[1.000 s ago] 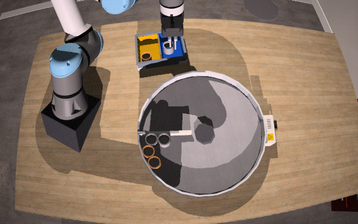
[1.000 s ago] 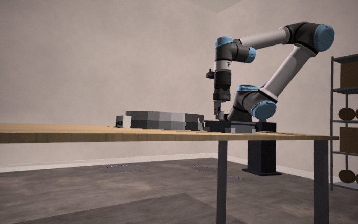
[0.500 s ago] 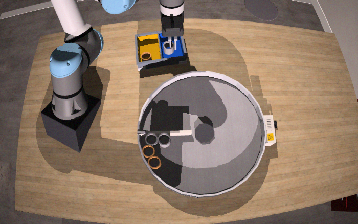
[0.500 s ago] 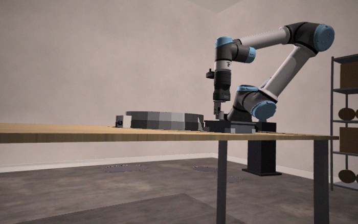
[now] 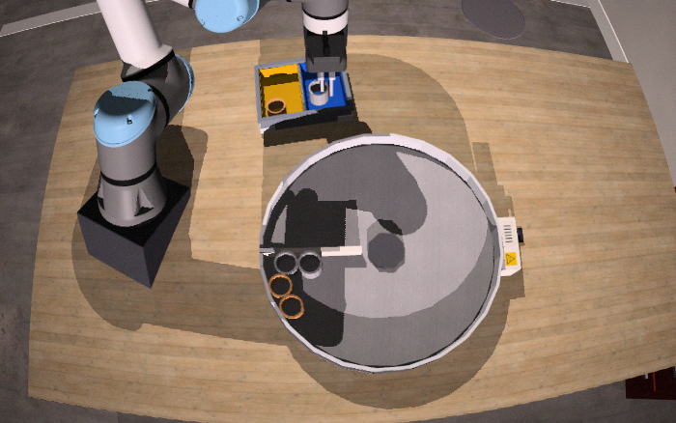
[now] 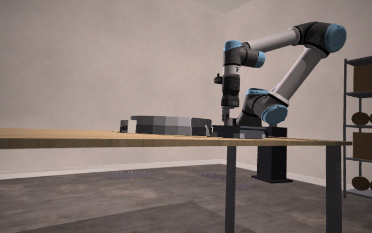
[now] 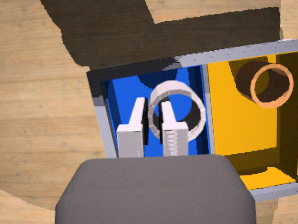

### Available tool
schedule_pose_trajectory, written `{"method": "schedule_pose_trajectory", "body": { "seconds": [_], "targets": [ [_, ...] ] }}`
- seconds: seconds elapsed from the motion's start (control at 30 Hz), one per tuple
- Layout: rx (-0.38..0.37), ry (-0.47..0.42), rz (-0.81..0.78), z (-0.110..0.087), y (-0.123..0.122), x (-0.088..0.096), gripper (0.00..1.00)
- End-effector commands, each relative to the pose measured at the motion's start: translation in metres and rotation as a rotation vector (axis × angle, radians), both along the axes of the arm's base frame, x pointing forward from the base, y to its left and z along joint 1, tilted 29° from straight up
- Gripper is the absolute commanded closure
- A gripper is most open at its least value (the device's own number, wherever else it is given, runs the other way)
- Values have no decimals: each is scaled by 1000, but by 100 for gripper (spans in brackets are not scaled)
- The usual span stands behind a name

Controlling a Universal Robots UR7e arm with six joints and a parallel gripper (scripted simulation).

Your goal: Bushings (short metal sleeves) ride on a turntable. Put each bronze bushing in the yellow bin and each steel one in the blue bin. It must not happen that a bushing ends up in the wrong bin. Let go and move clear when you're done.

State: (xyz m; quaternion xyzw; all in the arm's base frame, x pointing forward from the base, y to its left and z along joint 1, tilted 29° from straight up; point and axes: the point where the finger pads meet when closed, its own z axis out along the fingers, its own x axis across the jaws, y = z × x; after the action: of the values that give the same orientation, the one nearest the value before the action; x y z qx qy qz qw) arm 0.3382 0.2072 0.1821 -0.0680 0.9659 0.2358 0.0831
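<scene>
Pinching a steel bushing (image 5: 319,98) (image 7: 171,89) by its wall, the claw (image 5: 326,92) (image 6: 225,123) (image 7: 153,111) points down at the blue bin (image 5: 339,91) (image 7: 124,96); a bronze bushing (image 5: 275,113) (image 7: 273,105) sits in the yellow bin (image 5: 290,95) (image 7: 245,131)
</scene>
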Motion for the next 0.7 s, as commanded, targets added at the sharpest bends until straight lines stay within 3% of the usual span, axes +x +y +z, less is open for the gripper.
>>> {"method": "schedule_pose_trajectory", "body": {
  "seconds": [0.0,0.67],
  "targets": [
    [-1,3,0,-4,1,0,100],
    [-1,3,0,-15,7,2,100]
  ]
}}
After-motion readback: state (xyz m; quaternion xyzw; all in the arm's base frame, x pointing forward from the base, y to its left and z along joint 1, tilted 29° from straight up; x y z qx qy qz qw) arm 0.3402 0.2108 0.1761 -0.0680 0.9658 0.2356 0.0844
